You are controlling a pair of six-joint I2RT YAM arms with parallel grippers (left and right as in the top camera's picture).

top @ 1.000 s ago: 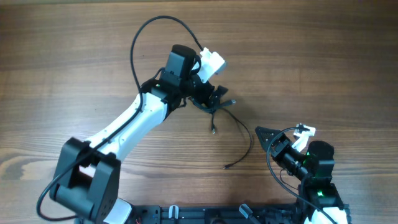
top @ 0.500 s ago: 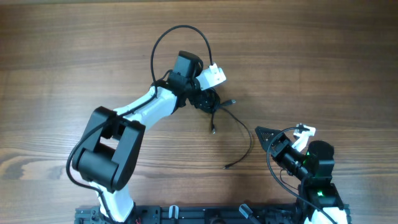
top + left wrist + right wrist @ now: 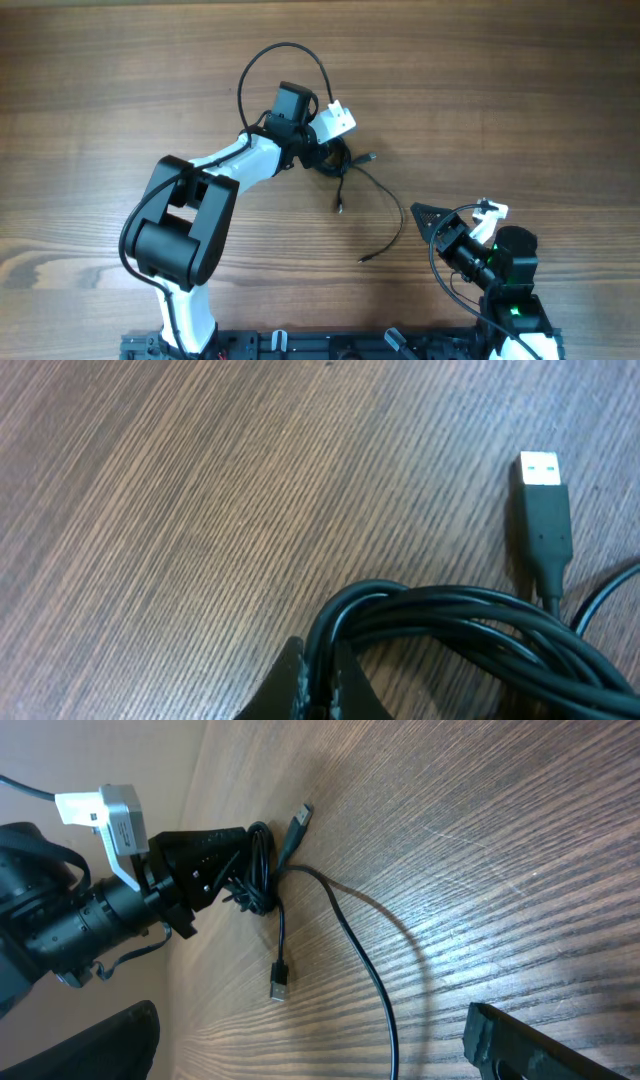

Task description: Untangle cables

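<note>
- My left gripper is closed down on the bunched part of the cables, several black strands pinched together between its fingertips.
- The bundle sits about mid-tabletop, a little nearer the far edge than the near one.
- Three loose ends spill out toward the right and the near edge: a USB plug just beside the bundle, a small plug on a short strand, and a long strand bowing right, then curving back toward the middle of the near edge.
- My right gripper waits near the near right corner, holding nothing. Its fingers are wide apart.
- I judge we are early in the task: one hand anchors the knot and nothing has been drawn free yet.
- The next move calls for the right gripper to take one loose end, probably the long strand since it lies closest, and draw it away while the left holds firm.
- There is open wood on every side, with the most room toward the right edge and far right corner.
- The left arm's own wire loop arches toward the far edge, so I'd keep clear of it.
</note>
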